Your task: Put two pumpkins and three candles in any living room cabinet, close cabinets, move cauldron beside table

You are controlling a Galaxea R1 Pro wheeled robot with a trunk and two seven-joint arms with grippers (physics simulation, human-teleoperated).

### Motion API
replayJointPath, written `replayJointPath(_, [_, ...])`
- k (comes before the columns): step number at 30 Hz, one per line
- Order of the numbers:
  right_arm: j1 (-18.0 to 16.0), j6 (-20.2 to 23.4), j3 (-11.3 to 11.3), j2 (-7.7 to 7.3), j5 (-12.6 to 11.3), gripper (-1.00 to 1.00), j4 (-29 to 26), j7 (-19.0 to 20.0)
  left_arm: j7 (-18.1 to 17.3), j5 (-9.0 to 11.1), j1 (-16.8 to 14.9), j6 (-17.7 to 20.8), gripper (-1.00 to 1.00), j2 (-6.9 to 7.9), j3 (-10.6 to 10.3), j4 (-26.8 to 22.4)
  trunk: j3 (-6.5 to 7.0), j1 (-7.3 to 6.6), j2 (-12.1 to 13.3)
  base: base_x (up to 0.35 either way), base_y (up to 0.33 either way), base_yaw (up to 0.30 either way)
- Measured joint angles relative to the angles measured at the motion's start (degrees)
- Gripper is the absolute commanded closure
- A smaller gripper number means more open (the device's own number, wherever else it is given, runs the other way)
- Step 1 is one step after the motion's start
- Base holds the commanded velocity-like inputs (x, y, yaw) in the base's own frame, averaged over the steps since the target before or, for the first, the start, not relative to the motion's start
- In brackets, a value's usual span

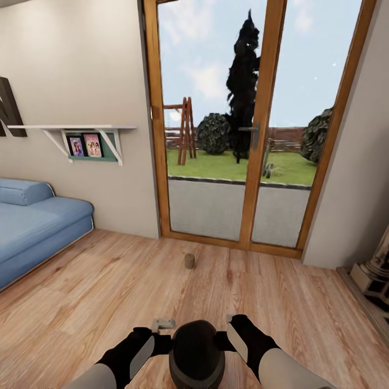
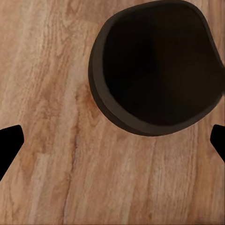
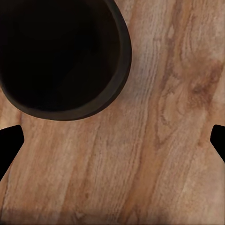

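Black cauldron (image 1: 196, 354) sits between both tools, seemingly untouched; each tool spread wide. One candle (image 1: 189, 261) stands on the floor (image 1: 108, 292).

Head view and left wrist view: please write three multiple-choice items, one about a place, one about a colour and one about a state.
1. Where does the candle stand?
A. on a table
B. on the wooden floor before the glass door
C. on a wall shelf

2. What colour is the sofa?
A. blue
B. red
C. green

3. In what state is the left gripper?
A. open, holding nothing
B. shut on a candle
C. shut on a pumpkin

Answers:
1 B: the candle stands upright on the boards, a little in front of the door.
2 A: its cushions are light blue.
3 A: its fingers stand far apart, with nothing gripped between them.
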Motion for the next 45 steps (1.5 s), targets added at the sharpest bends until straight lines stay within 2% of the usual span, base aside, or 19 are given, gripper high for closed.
replayJointPath(8, [0.0,-0.1,0.0,0.00,0.0,-1.00,0.0,0.1,-1.5,-0.1,0.0,0.0,-1.00,0.09,-0.4,0.1,-1.44,1.76,-3.2,0.000,0.000,0.000])
replayJointPath(36, [0.0,-0.3,0.0,0.00,0.0,-1.00,0.0,0.2,-1.7,-0.7,0.1,-0.3,-1.00,0.09,-0.5,-0.1,-6.46,7.91,-14.4,0.000,0.000,0.000])
replayJointPath(45, [0.0,-0.4,0.0,0.00,0.0,-1.00,0.0,0.2,-1.7,-0.7,0.1,-0.3,-1.00,0.09,-0.7,-0.3,-6.47,7.92,-14.5,0.001,0.000,0.000])
